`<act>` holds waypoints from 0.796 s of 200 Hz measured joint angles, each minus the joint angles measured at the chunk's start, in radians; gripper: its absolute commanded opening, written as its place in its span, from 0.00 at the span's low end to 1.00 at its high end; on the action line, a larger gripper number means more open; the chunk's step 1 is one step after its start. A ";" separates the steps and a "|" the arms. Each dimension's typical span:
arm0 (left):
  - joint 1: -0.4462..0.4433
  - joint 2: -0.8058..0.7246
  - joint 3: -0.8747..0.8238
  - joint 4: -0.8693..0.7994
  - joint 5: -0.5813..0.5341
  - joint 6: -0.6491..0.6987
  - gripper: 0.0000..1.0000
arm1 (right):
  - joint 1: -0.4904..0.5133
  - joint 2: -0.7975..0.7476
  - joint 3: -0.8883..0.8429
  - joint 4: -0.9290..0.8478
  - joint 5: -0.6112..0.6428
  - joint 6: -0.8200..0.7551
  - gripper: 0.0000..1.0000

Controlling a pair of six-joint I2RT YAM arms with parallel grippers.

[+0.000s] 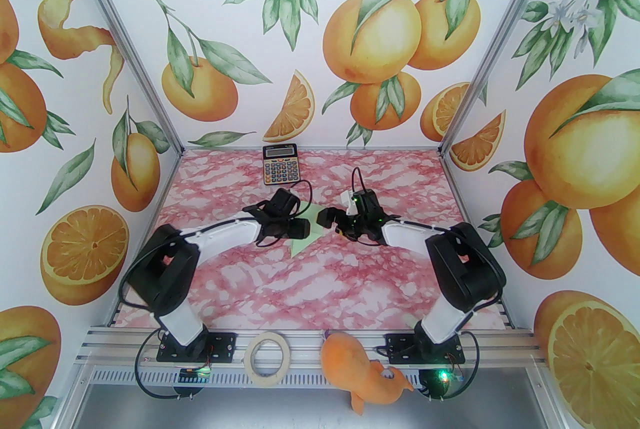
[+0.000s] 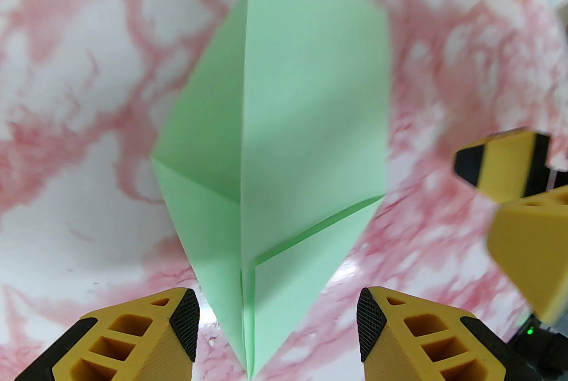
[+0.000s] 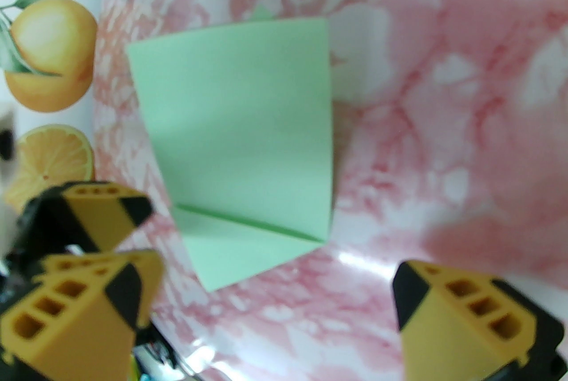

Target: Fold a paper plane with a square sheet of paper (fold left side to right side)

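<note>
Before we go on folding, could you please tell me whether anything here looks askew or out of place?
In the left wrist view the green paper looks lopsided: the part right of its centre crease is wider than the left, though a lifted flap could cause that. The orange plush toy also droops over the near rail.

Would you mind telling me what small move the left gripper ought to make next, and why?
Probably lower the left gripper and close on the left half of the green paper. The gripper's jaws are open and empty, the centre crease is already there, and the left half has not yet been laid over the right.
</note>
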 measured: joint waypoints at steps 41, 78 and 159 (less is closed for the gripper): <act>0.024 0.036 -0.030 0.014 0.017 0.000 0.49 | 0.003 0.000 0.003 -0.001 0.000 0.000 1.00; 0.060 0.044 -0.056 0.063 0.052 -0.006 0.37 | 0.004 0.000 0.007 -0.001 -0.001 -0.001 1.00; 0.111 0.027 -0.139 0.189 0.140 -0.061 0.27 | 0.054 0.066 0.036 0.023 -0.051 0.021 0.67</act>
